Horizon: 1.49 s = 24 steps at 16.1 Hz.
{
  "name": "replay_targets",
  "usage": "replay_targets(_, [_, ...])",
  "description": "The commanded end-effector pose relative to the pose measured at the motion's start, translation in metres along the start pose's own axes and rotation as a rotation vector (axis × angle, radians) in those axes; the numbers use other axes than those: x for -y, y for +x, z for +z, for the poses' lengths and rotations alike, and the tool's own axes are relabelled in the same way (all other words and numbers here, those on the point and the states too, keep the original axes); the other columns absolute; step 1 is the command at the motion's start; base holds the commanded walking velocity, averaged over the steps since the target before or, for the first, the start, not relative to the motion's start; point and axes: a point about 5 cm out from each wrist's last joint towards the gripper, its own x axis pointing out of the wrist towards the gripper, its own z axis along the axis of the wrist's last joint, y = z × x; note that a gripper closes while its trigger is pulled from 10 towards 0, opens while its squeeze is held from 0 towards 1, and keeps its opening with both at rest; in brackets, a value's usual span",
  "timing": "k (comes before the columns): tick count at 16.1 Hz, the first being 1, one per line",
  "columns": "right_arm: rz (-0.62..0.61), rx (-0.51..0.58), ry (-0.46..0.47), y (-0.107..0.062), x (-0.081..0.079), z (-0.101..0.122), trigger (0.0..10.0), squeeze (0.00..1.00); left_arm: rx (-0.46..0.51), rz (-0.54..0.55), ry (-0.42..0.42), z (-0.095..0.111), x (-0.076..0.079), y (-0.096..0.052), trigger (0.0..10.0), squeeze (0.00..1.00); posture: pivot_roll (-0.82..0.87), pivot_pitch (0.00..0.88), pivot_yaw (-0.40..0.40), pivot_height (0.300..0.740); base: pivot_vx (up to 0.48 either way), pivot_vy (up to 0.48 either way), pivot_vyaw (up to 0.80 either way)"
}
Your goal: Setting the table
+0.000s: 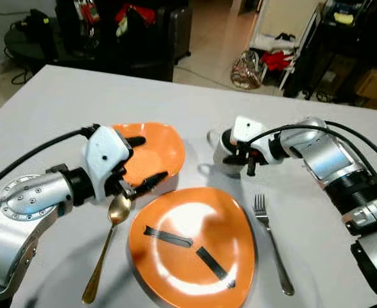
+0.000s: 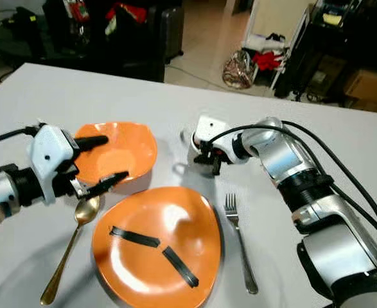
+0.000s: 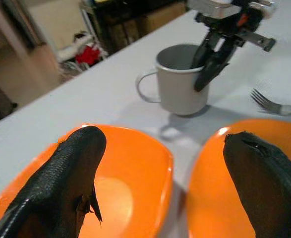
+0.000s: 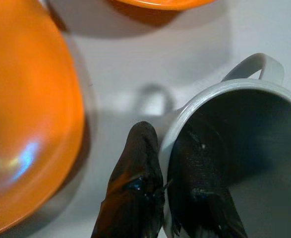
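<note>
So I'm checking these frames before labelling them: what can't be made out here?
- Mug: in the eye views the right end effector and its white housing cover most of it.
- Mug's bottom and contents: right wrist view, one finger inside in shadow.
- Bowl: left end effector covers part of it.
- Plate: near rim cut by the frame edge.
- Background clutter: too small and dark.

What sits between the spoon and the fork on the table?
The large orange plate, with two black strips lying on it, sits between the spoon and the fork. Both eye views show this.
</note>
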Motion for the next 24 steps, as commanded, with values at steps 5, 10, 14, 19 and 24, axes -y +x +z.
replay_targets(5, [0.063, -0.017, -0.062, 0.008, 0.002, 0.006, 10.0, 0.00, -0.028, -0.134, -0.026, 0.003, 0.011, -0.002, 10.0, 0.00, -0.03, 0.046, -0.096, 0.740, 0.000, 0.000, 0.00])
replay_targets(10, [0.055, 0.011, -0.053, 0.015, 0.003, 0.009, 10.0, 0.00, -0.090, -0.126, -0.083, -0.006, 0.011, -0.003, 10.0, 0.00, -0.03, 0.044, -0.097, 0.740, 0.000, 0.000, 0.00])
replay_targets(14, [0.030, 0.021, -0.047, 0.017, 0.006, 0.010, 10.0, 0.00, -0.082, -0.123, -0.102, -0.005, 0.010, 0.000, 10.0, 0.00, -0.03, 0.046, -0.093, 0.740, 0.000, 0.000, 0.00])
replay_targets(19, [0.005, 0.071, -0.022, 0.023, 0.007, 0.014, 10.0, 0.00, -0.087, -0.117, -0.106, -0.005, 0.010, 0.002, 10.0, 0.00, -0.03, 0.044, -0.086, 0.740, 0.000, 0.000, 0.00])
replay_targets(24, [0.020, 0.050, -0.044, 0.026, 0.006, 0.014, 10.0, 0.29, -0.084, -0.113, -0.102, -0.004, 0.010, 0.003, 10.0, 0.00, -0.02, 0.046, -0.085, 0.740, 0.000, 0.000, 0.00])
